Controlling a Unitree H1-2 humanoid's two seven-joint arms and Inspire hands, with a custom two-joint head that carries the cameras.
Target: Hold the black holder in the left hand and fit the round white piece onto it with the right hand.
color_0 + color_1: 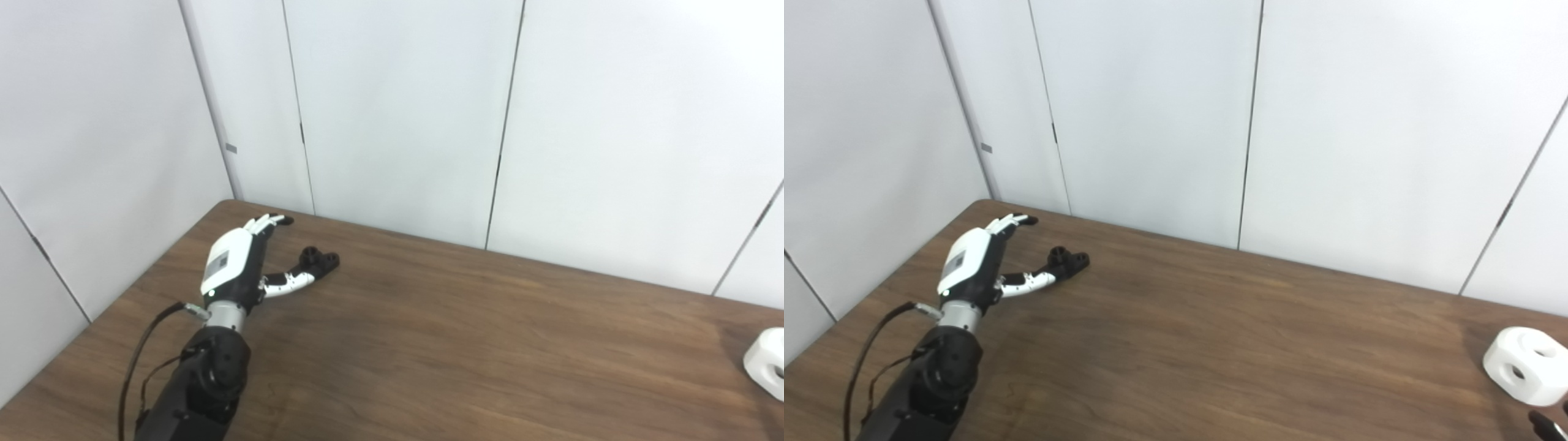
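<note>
Right eye view: left hand (968,263) splayed open, holding nothing, thumb tip by the black holder (1067,260) at the table's (1213,343) far left; round white piece (1525,366) far right; right hand's grip can't tell.

A brown wood-grain table (465,343) fills the lower part of the room, its far corner pushed up close to the walls. Behind it stand pale white wall panels (398,110), plain and smooth, split by thin dark vertical seams (505,122). On the left a second panelled wall (92,141) meets the back one at a corner post (208,104), which carries a small grey tag (231,148). The light is soft and even, with a faint sheen on the tabletop.
</note>
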